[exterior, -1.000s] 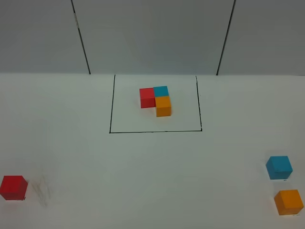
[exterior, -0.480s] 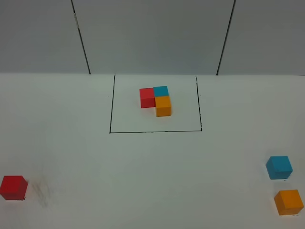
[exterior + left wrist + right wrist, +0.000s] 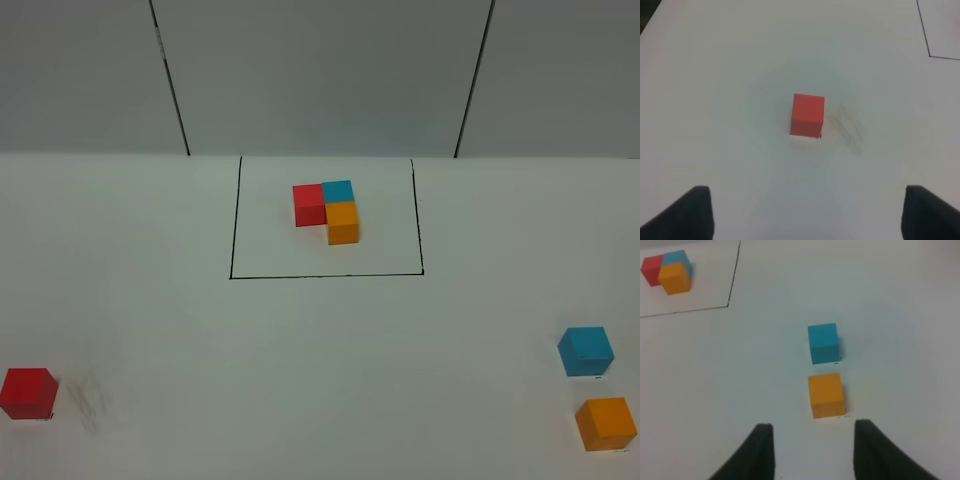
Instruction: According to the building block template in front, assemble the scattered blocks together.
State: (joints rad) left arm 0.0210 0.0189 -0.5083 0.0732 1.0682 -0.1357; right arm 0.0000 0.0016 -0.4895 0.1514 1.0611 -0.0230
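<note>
A white worktop (image 3: 320, 350) fills the scene, with grey wall panels (image 3: 320, 70) behind its far edge. By the middle of that far edge lies the building block template (image 3: 327, 210), an L of 3 small cubes inside a thin black rectangle (image 3: 325, 276). Red is on the left, cyan-blue touches it on the right, and orange touches the cyan-blue one on the side toward the front edge.

The scattered blocks are not joined. The loose red cube (image 3: 28, 393) is by the front left corner. The loose cyan-blue cube (image 3: 585, 351) and loose orange cube (image 3: 606, 423) sit near each other by the front right corner.

The left pincer (image 3: 807, 195) hangs over the red cube, spread wide and empty. The right pincer (image 3: 813, 432) shows a narrower gap with nothing in it, just short of the orange cube.

I judge the red cube is picked first. The left pincer should descend centred, with its fingers parallel to 2 opposite flat faces, so that the cube does not twist on closing.
</note>
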